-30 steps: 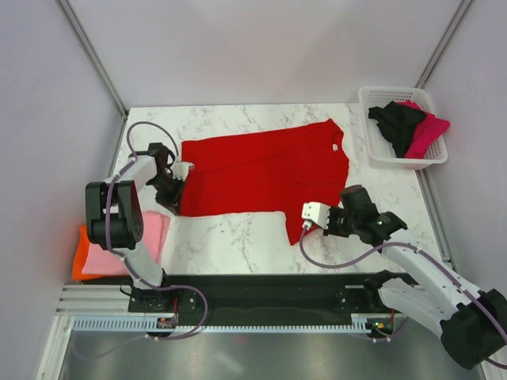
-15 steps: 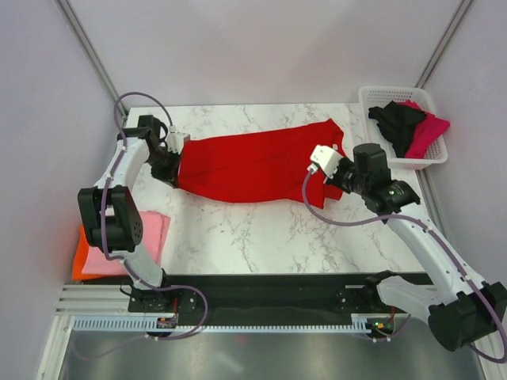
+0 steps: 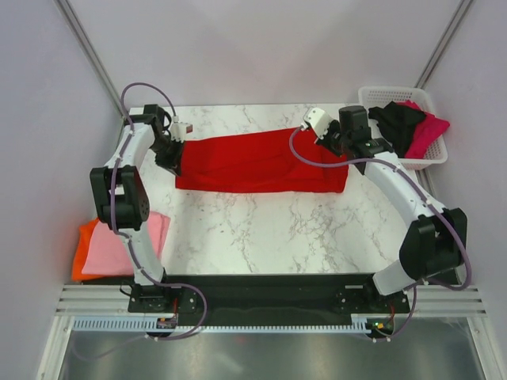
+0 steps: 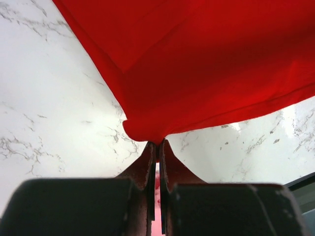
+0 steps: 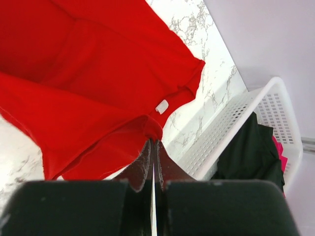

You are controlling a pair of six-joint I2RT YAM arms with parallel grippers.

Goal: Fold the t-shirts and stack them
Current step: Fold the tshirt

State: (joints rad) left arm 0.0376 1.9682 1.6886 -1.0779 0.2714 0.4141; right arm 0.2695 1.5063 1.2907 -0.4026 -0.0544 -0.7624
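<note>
A bright red cloth t-shirt (image 3: 261, 162) lies folded in a long band on the white marbled table (image 3: 261, 229). The left jaws and right jaws each clamp tight on one end.

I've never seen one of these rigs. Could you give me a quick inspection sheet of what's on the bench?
Surface: marble table, no stains seen.
Job's things: red t-shirt lies doubled in a long band; pink t-shirt on orange t-shirt, near left; black t-shirt and magenta t-shirt in the basket.
Clutter: only the white basket, far right.
Grippers: left tool and right tool each pinch a red edge.
Cables: purple cables loop off both arms, the right one passing over the red t-shirt.
Surroundings: plain walls.
</note>
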